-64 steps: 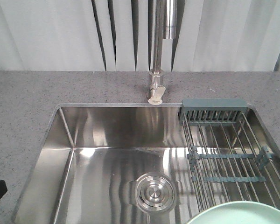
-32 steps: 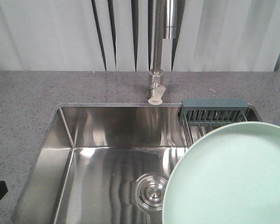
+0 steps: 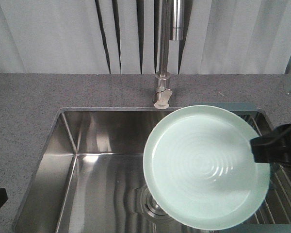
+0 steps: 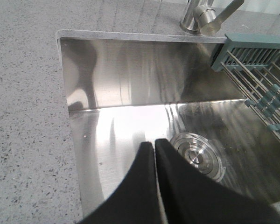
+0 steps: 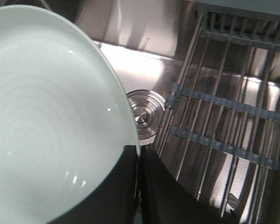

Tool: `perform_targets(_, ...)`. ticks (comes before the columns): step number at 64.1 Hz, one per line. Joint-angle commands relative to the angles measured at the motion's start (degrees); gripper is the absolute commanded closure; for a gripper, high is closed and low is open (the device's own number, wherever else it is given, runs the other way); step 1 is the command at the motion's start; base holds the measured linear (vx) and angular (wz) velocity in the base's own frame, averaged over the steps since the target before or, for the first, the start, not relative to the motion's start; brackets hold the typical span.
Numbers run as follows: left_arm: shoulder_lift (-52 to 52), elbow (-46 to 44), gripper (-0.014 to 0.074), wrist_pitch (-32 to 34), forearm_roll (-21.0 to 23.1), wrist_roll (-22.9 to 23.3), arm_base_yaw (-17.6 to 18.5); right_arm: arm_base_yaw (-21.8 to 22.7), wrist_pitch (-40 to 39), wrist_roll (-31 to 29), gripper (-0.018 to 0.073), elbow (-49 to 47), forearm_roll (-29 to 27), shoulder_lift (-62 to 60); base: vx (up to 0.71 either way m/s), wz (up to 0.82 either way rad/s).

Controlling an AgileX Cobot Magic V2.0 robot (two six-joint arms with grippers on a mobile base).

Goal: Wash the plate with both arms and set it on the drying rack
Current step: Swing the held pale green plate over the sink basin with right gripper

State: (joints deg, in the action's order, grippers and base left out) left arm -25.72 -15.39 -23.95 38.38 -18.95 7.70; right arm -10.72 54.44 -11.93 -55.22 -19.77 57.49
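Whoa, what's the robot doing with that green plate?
A two-armed robot is on a plate-washing job. Its right pincer grips the plate by the rim and holds it above the sink, close to the faucet. The left pincer is shut with nothing in it, hanging over the sink's left side. No water shows running. The plate is not yet on the drying rack, which sits across the sink's right side.
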Motion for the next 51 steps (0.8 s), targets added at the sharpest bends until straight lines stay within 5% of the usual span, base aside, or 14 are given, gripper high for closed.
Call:
perform_targets(1, -0.2, -1.6, 0.0603, 3.0, 1.6, 0.5, 0.0, -1.9, -4.2, -4.3, 0.0558, -3.3, -4.9, 5.1, 0.00, 0.00)
perform_targets(22, -0.2, -1.6, 0.0603, 3.0, 1.6, 0.5, 0.0, -12.7, -23.4, 1.3, 0.0557, -4.2, -4.5, 20.1, 0.00, 0.00)
perform_targets(36, -0.2, -1.6, 0.0603, 3.1, 1.6, 0.5, 0.0, -10.4, -29.4, 2.5, 0.0557, -8.6, -3.7, 27.7, 0.00, 0.00)
perform_targets(51, -0.2, -1.6, 0.0603, 3.1, 1.6, 0.5, 0.0, -1.8, -25.8, 4.5, 0.0557, -10.4, -4.3, 27.2, 0.00, 0.00)
